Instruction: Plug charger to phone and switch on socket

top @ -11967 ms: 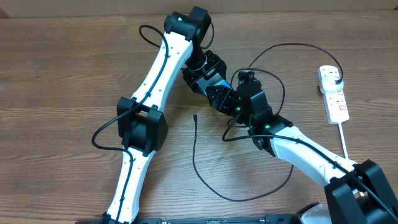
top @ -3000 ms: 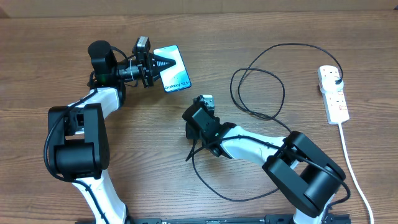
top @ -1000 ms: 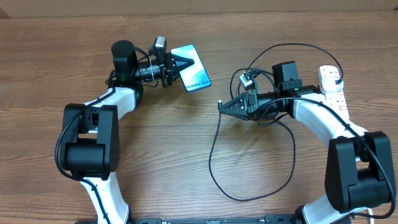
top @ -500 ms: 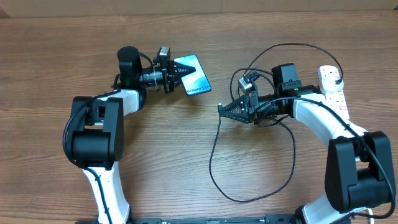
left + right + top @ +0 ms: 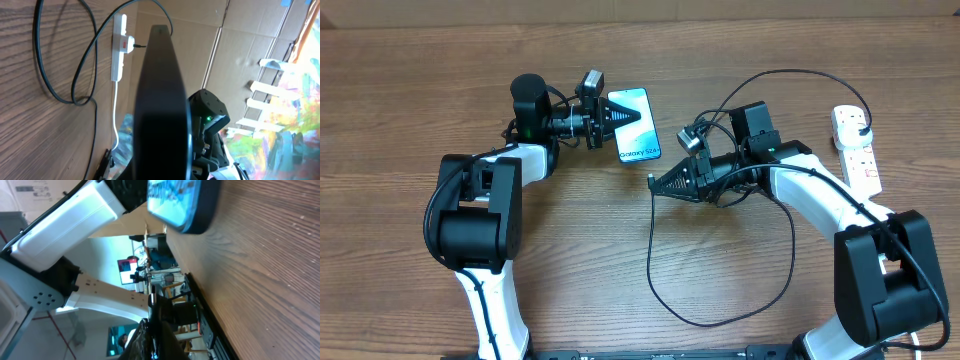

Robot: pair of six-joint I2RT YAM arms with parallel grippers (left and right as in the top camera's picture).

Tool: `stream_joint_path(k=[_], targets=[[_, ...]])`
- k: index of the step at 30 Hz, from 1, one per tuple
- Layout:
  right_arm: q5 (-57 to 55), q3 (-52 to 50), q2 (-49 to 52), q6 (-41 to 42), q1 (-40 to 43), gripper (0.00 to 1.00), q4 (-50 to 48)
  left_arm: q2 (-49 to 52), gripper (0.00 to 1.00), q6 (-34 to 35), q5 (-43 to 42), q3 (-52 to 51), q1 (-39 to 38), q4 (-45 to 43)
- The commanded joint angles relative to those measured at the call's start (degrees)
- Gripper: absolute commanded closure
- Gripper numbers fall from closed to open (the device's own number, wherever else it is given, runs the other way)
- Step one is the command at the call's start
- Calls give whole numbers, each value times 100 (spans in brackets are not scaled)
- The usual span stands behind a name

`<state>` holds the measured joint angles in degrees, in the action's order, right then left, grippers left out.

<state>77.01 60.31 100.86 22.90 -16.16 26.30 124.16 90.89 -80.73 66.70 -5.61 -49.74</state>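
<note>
My left gripper point(image 5: 618, 116) is shut on the phone point(image 5: 638, 128), holding it above the table with its blue-white screen up and its lower end toward the right arm. In the left wrist view the phone point(image 5: 162, 95) shows edge-on as a dark slab between the fingers. A little right of that end, my right gripper point(image 5: 656, 187) is shut on the connector end of the charger point(image 5: 648, 245). The thin tip point(image 5: 151, 297) points toward the phone point(image 5: 182, 202) with a gap between them. The white socket point(image 5: 856, 152) lies at the far right, with a white plug in it.
The charger's black cable loops widely over the table under and behind the right arm point(image 5: 810, 195). The socket's thick white cord point(image 5: 876, 235) runs toward the front right edge. The left arm's upright link point(image 5: 475, 215) stands at the left.
My right gripper has carried the connector tip left, closer to the phone. My left gripper has shifted the phone slightly right. Both stay shut.
</note>
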Motion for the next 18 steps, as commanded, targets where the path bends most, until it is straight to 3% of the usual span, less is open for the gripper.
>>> stream_joint_path(k=[1,12,18], targets=[[-221,-31,-98,140,-2,96,-83,24,96,-151,-197,138,-7,-48],[-243,-31,-92,1008,-151,96,-1097,24,95,-85,-291,138,-15,-48],[-339,-31,-76,1016,-151,96,-1169,24,96,-90,-291,138,-15,-52]])
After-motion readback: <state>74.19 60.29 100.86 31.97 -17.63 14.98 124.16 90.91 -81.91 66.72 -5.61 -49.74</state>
